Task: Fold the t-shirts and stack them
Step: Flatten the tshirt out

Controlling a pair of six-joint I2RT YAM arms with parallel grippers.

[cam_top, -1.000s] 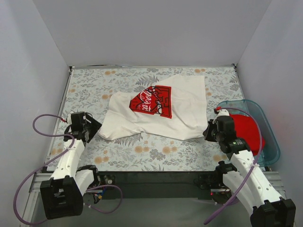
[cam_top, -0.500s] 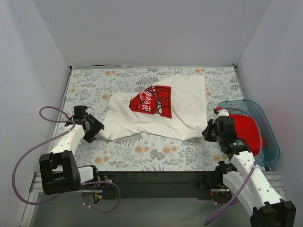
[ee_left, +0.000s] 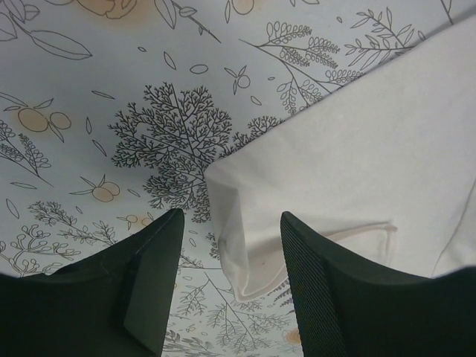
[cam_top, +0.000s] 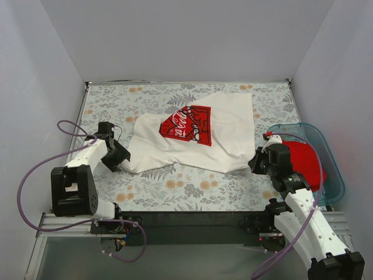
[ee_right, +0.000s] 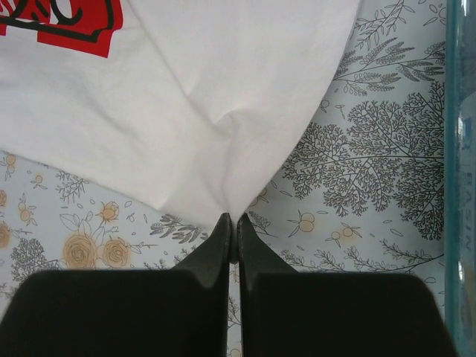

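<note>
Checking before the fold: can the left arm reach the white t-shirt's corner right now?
Probably yes: the left claw is open, with the white t-shirt corner lying right in its gap and nothing in the way.

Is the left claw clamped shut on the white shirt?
No, the left gripper stands open, a corner of the white shirt between its fingers.

White, red-printed t-shirt [cam_top: 230,131]; floral table [cam_top: 175,188]

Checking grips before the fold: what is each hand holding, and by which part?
The right hand pinches the white t-shirt by its near right corner. The left hand is open around the shirt's near left corner, holding nothing.
</note>
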